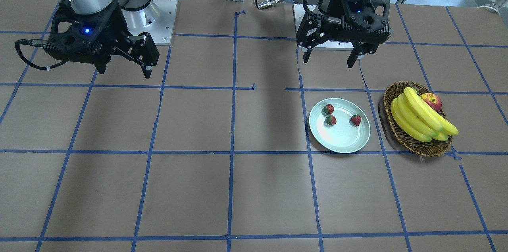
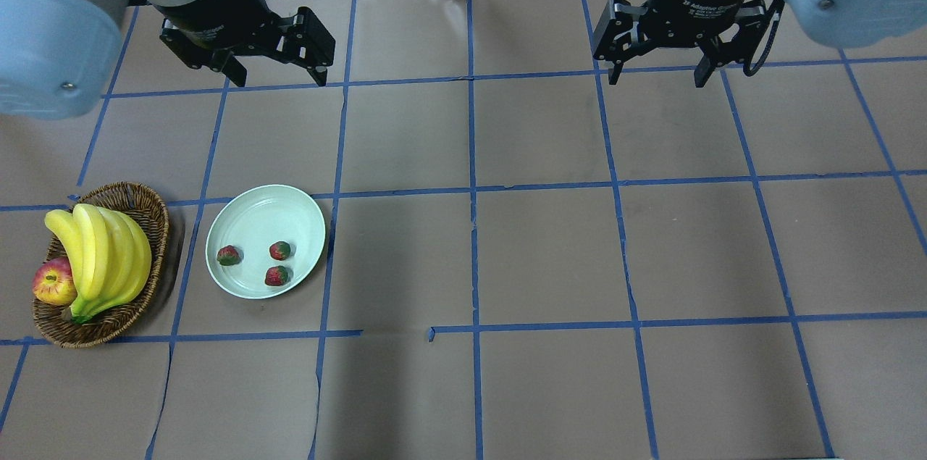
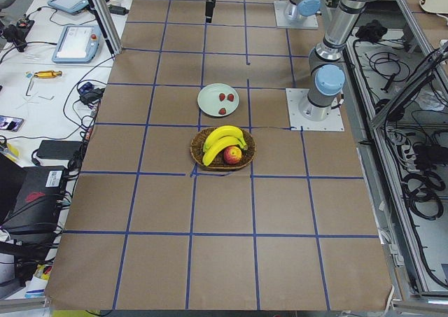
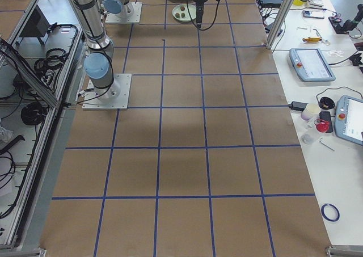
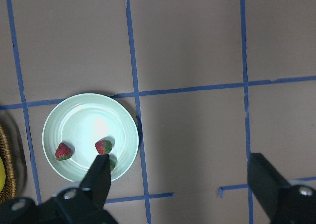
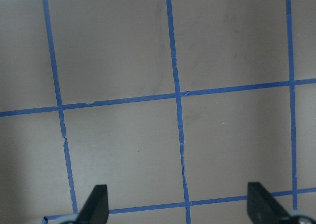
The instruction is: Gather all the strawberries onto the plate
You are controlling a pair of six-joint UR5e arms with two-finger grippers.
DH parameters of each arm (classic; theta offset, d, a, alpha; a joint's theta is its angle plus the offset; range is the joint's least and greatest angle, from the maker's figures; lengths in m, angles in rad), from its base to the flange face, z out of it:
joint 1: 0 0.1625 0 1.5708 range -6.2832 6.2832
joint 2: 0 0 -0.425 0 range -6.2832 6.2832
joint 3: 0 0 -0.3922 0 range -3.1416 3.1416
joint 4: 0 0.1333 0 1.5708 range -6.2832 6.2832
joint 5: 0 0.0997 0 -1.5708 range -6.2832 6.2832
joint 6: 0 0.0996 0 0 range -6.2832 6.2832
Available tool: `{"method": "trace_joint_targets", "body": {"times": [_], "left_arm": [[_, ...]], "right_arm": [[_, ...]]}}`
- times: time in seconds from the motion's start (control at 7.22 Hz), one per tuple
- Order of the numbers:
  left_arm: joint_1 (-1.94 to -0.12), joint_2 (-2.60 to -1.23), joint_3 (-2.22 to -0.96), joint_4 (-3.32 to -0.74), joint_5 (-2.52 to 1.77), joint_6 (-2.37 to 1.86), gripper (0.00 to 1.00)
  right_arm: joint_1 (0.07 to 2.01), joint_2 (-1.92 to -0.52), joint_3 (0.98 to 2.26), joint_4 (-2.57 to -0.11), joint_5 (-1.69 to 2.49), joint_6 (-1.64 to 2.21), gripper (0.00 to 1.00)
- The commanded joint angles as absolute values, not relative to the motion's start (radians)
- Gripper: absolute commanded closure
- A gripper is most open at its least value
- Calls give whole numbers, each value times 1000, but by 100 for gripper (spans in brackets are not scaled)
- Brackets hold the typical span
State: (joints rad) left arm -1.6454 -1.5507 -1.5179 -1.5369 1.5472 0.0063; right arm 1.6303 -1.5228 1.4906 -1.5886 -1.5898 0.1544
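I count 3 strawberries (image 2: 228,255) lying inside the plate (image 2: 261,201), each apart from the others, on the half nearer the robot. The plate sits on the left part of the table (image 2: 543,257), just beside a basket (image 2: 148,203) holding bananas (image 2: 101,250) and an apple (image 2: 52,282). The left gripper (image 2: 277,77) hangs above the table, clear of the plate, fingers spread wide and holding nothing (its wrist camera looks down on the plate). The right gripper (image 2: 658,80) hovers well apart, equally wide, empty.
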Motion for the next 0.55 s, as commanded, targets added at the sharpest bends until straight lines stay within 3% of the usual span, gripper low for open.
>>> {"method": "trace_joint_targets", "body": {"times": [0.0, 0.42], "left_arm": [[-1646, -1542, -1525, -1500, 1598, 2, 0], [-1646, -1554, -1526, -1497, 1585, -2, 0]], "right_arm": [[1628, -1523, 1473, -1600, -1604, 153, 0], [1623, -1525, 1443, -1598, -1601, 155, 0]]}}
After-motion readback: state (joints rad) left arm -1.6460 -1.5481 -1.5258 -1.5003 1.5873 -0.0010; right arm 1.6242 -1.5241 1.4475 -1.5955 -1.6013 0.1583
